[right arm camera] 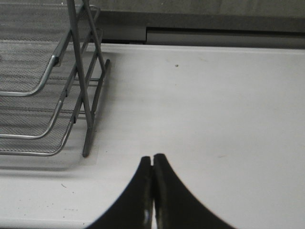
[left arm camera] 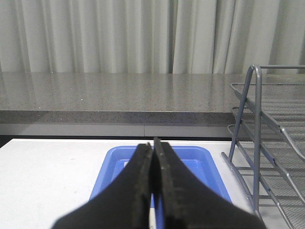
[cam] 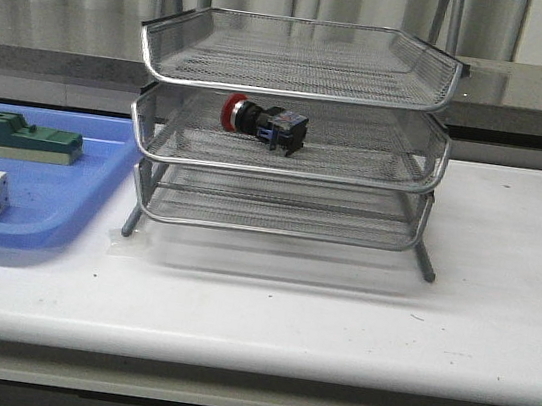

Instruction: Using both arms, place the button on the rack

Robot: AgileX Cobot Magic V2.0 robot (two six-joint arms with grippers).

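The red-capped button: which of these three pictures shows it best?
The front view. There the button lies on its side in the middle tier of the rack, red cap to the left. Neither wrist view shows it: each catches only a side of the rack.

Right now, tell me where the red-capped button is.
In the front view, the button lies on its side in the middle tier of the wire-mesh rack, left of centre, its red cap pointing left toward the blue tray.
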